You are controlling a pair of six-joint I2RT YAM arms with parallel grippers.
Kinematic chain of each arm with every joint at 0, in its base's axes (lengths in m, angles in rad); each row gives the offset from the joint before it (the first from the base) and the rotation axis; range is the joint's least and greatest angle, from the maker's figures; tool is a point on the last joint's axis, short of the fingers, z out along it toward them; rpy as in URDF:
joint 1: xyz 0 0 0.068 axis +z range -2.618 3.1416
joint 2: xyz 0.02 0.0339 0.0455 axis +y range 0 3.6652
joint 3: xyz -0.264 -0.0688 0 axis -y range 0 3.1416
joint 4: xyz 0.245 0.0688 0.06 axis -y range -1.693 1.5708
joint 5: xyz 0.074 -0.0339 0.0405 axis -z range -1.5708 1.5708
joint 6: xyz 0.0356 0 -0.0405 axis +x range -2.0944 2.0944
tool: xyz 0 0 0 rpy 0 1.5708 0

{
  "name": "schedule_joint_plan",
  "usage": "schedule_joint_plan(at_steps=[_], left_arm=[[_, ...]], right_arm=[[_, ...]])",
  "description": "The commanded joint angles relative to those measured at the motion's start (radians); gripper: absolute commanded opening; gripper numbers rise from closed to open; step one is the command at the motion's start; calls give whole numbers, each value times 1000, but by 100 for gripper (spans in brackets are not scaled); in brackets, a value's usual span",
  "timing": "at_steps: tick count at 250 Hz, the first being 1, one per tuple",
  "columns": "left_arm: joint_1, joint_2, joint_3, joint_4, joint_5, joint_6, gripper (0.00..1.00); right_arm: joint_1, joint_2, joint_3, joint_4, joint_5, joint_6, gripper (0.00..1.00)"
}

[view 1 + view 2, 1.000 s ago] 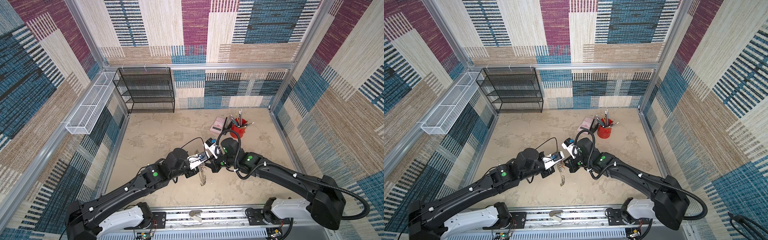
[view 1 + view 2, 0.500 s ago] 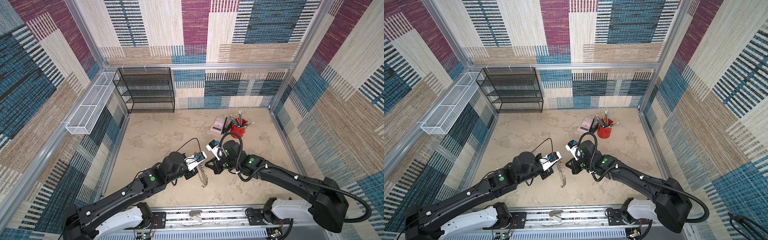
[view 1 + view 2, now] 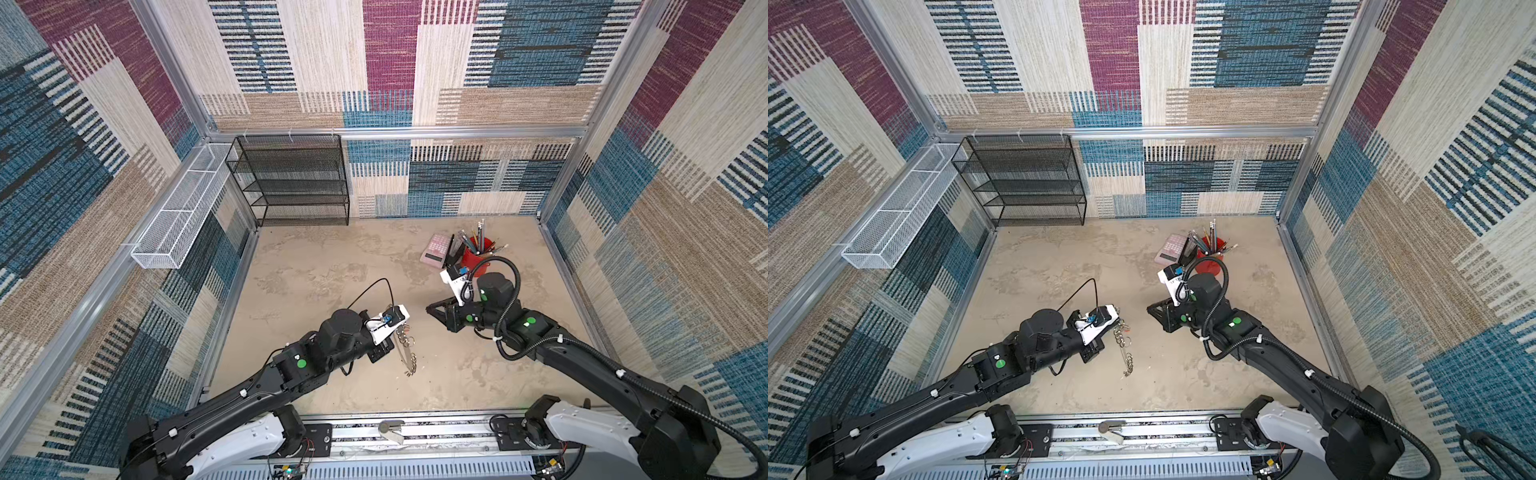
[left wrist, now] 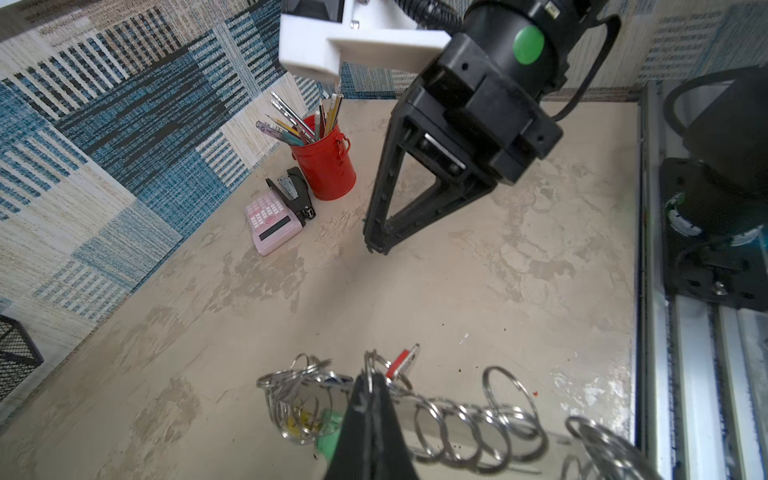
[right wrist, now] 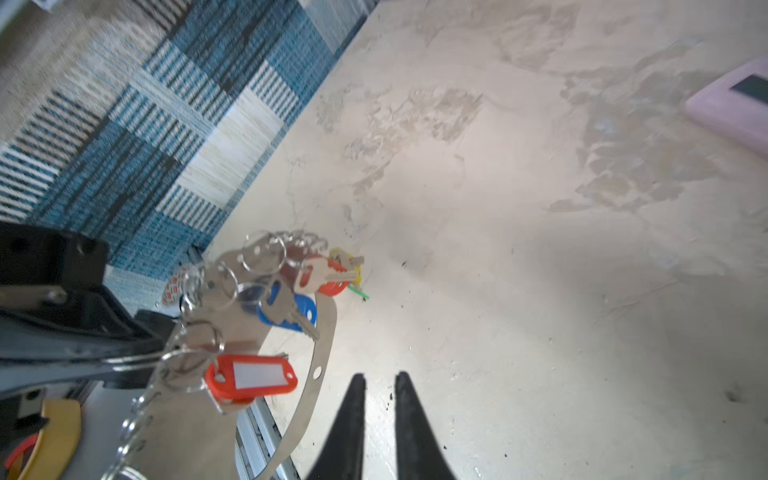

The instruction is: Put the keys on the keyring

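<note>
Several keys (image 5: pixel 286 308) are carried on the keyring (image 5: pixel 326 332), judged rigid; its band is clamped by the left gripper (image 4: pixel 370 379). Right gripper (image 5: pixel 380 377) slightly parted, empty.

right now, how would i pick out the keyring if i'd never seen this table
Start at the table and find the left gripper near its middle, closer to the robot than the red pencil cup. The keyring is pinched in that shut gripper: a flat grey band edged with split rings, some carrying keys with red and blue tags, unlike anything else.
</note>
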Motion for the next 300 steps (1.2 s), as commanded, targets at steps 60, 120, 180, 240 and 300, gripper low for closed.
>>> schedule_joint_plan(at_steps=[60, 120, 180, 240, 300], left_arm=[[23, -25, -101, 357, 169, -194, 0], [70, -14, -182, 616, 286, -324, 0], [113, 74, -224, 895, 362, -457, 0], [155, 158, -237, 1066, 418, -544, 0], [179, 208, -237, 1143, 485, -581, 0]], right_arm=[[-24, -55, -2, 185, -189, -24, 53], [-35, -75, -34, 301, -313, -14, 57], [-39, -64, -50, 379, -428, 6, 60], [-40, -32, -32, 417, -469, 7, 54], [-45, 8, -19, 447, -511, 8, 42]])
